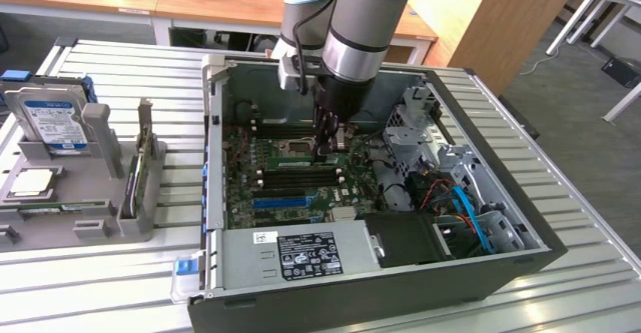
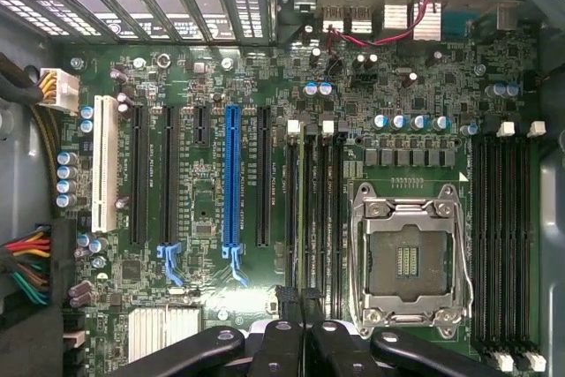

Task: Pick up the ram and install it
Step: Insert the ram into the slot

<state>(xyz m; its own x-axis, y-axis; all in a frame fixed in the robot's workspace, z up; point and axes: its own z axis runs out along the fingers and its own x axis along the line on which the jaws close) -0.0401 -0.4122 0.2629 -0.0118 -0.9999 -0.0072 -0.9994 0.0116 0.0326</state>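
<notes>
Hand (image 1: 332, 155) deep inside the open computer case (image 1: 350, 307), hanging straight down from the arm (image 1: 350, 33) over the motherboard (image 1: 251, 190). Fingers narrow, almost together, tips at one end of the memory slots (image 1: 296, 174) beside the processor socket (image 1: 297, 147).

Ram (image 1: 296, 163) seen as a thin green strip on edge along those slots, reaching from under the fingertips toward the exterior view's left. Impossible to tell whether gripped, merely touched, or fully seated.

From the wrist: hand (image 2: 300, 302) with black fingers (image 2: 284, 311) close together, in line with the memory slots (image 2: 327, 209) just beside the open, empty processor socket (image 2: 404, 258). Blue slot strip (image 2: 231, 174) well apart from the fingers, past another black slot. Second bank of slots (image 2: 503, 236) on the socket's far side.

Silver power supply (image 1: 300, 250) with a black label in the case. Outside the case, toward the exterior view's left, grey holder (image 1: 100, 228) on the slatted tabletop (image 1: 100, 295), with a hard drive (image 1: 50, 119) propped upright in it, blue-and-white label facing out.
</notes>
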